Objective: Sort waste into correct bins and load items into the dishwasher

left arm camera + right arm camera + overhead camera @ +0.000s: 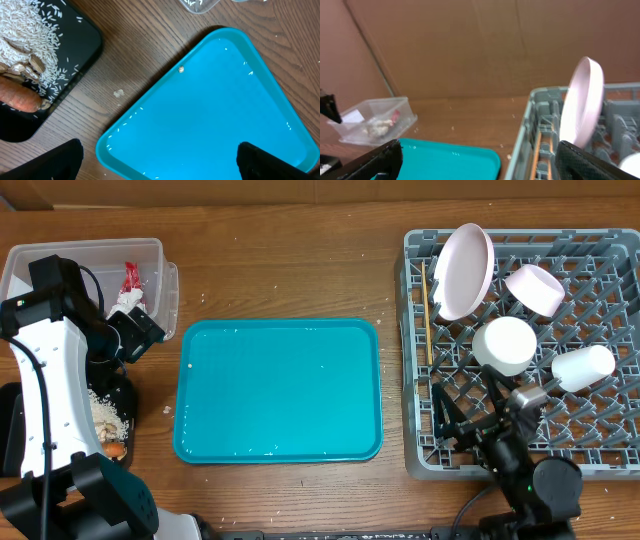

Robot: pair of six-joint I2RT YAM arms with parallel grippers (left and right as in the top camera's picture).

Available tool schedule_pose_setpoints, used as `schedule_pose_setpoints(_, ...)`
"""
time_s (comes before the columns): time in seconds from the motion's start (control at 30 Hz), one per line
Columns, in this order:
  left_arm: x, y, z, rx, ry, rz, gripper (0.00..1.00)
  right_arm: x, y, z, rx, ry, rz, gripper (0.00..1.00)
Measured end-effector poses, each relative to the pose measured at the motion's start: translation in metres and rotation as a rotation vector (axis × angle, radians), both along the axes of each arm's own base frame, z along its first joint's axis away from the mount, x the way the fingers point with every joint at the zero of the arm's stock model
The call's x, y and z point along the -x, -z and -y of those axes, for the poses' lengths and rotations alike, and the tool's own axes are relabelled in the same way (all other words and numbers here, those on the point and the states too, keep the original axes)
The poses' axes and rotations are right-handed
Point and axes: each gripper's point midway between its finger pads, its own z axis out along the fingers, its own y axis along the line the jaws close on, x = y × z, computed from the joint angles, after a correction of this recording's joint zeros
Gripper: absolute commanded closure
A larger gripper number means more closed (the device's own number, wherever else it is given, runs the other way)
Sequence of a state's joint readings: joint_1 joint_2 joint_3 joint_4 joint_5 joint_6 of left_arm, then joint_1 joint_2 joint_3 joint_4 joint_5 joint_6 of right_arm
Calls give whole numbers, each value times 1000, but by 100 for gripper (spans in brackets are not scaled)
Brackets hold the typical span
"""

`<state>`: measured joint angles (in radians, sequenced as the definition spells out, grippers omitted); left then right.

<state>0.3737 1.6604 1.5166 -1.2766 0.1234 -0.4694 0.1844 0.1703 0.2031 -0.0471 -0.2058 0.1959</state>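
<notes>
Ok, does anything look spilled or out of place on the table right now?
Only small bits: one stray crumb lies on the table between the black tray and the teal tray, and a second crumb sits just inside the teal tray's edge. Loose rice grains are also scattered in the teal tray.

- The left arm (45,395) is extended along the left side, with its wrist bent inward.
- The left gripper (160,167) is pointed downward, fingers (62,160) spread wide and nothing gripped.
- The right arm (525,470) is kept raised.
- The right gripper (480,165) is held roughly level, spread wide and empty.
</notes>
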Motion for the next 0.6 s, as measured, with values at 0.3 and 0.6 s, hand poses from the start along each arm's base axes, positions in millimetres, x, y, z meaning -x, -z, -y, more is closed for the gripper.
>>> schedule_pose_setpoints(0.3,0,0,0,0,0,0,0,6,9,-2,1,-11,76,0)
schedule_pose_setpoints(0.6,0,0,0,0,0,0,0,9,8,0,14,-3,123,0)
